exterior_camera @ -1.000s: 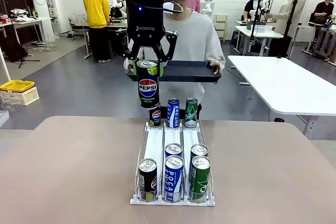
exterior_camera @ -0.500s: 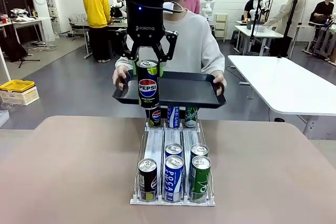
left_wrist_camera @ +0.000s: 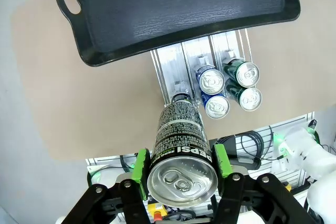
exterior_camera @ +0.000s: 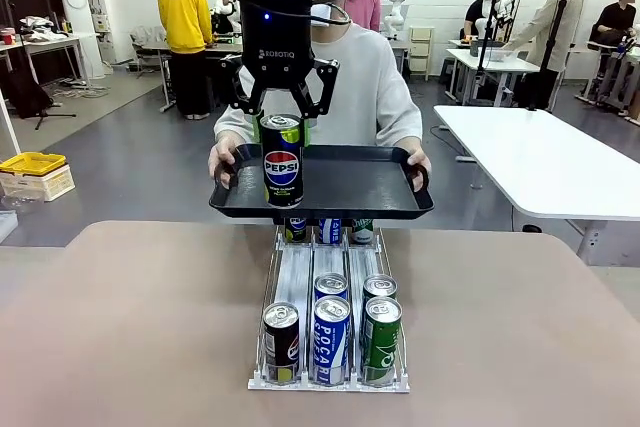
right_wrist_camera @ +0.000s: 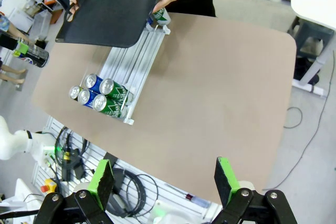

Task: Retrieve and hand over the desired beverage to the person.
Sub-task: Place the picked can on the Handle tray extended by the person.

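Gripping a cola can (exterior_camera: 282, 162) at upper centre, the left pincer (exterior_camera: 281, 125) hangs at the black tray (exterior_camera: 360, 182) the person (exterior_camera: 370, 77) holds; the right pincer (right_wrist_camera: 164, 179) stands open above the counter (right_wrist_camera: 220, 93).

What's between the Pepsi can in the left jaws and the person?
The black tray, held out by the person just beyond the can, seen in the front view.

Can (exterior_camera: 283, 162) before tray (exterior_camera: 370, 182) (above rack (exterior_camera: 295, 277)).
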